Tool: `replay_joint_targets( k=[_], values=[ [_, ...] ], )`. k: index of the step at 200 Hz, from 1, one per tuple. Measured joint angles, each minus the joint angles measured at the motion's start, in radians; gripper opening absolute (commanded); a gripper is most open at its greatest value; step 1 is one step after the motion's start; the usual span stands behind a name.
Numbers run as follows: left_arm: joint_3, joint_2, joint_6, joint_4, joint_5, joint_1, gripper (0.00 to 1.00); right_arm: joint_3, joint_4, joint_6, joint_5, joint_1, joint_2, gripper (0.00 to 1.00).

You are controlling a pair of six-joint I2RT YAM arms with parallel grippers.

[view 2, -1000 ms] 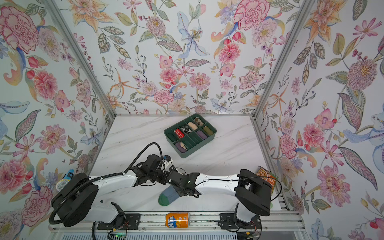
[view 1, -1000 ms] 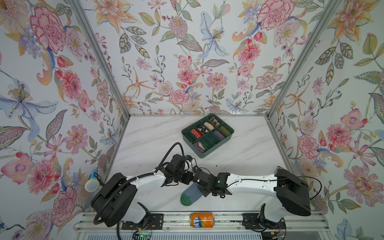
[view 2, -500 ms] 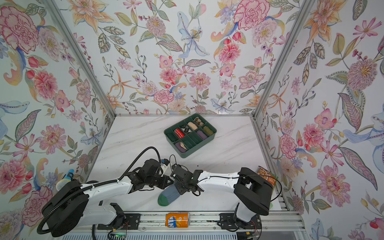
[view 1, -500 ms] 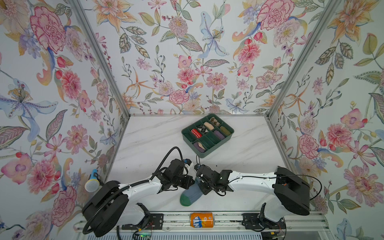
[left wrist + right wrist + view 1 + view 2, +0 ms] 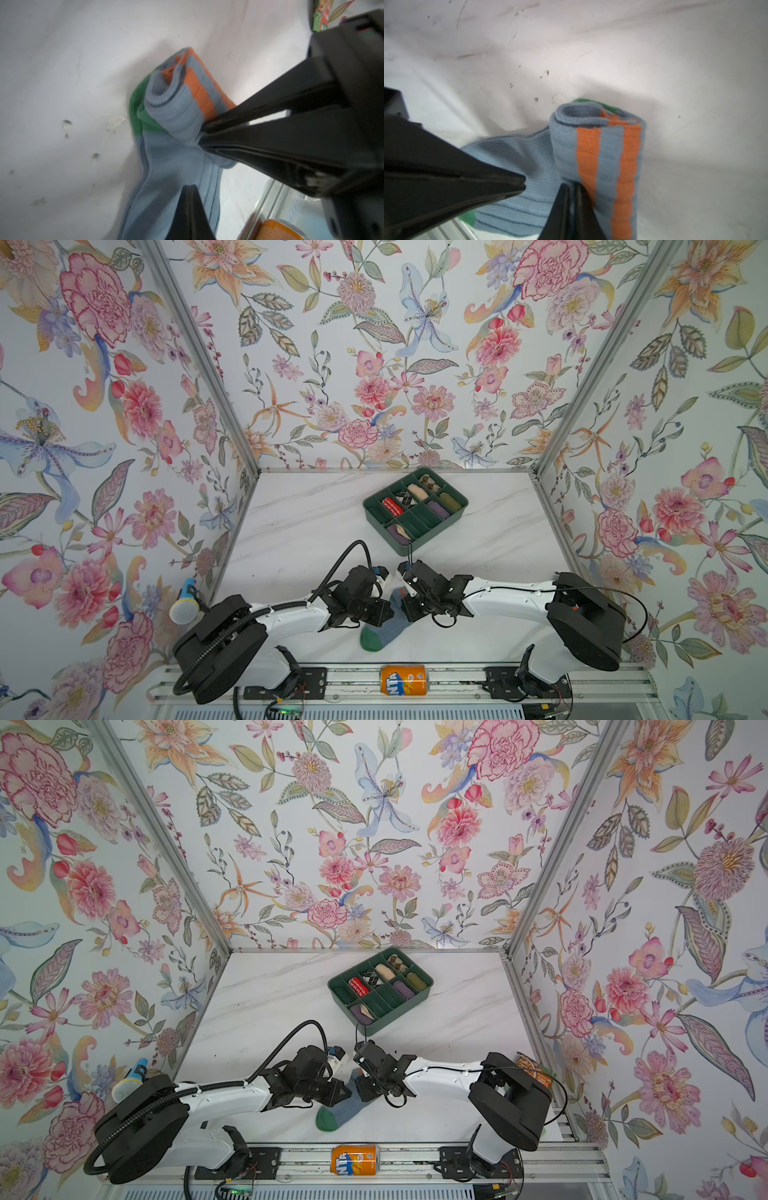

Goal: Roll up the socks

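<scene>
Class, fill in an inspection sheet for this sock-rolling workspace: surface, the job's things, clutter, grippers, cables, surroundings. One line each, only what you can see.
Surface: white marble table, a few small specks near the work.
Job's things: the socks lie near the front edge, rolled from the orange-striped cuff end, green toe flat.
Clutter: green tray holding other rolled socks at the back; drink can on the front rail; microphone by the left wall; packet at the right edge.
Grippers: right gripper shut on the roll's edge; left gripper shut, tip on the flat part.
Cables: black cable arches behind the left gripper, clear of the socks.
Surroundings: floral walls on three sides.
</scene>
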Motion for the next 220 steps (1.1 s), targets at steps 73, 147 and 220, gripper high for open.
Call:
replay_joint_targets(
  k=[73,147,220],
  values=[
    [0.114,0.127,0.109,-0.03,-0.06,0.02,0.0,-0.011,0.026,0.026,-0.013,-0.043,0.0,0.12],
    [0.234,0.234,0.255,-0.057,-0.089,0.13,0.0,-0.018,0.052,0.076,0.054,-0.081,0.0,0.12],
    [0.246,0.26,0.296,-0.025,-0.071,0.173,0.0,-0.027,0.079,0.091,0.063,-0.107,0.004,0.12]
  ],
)
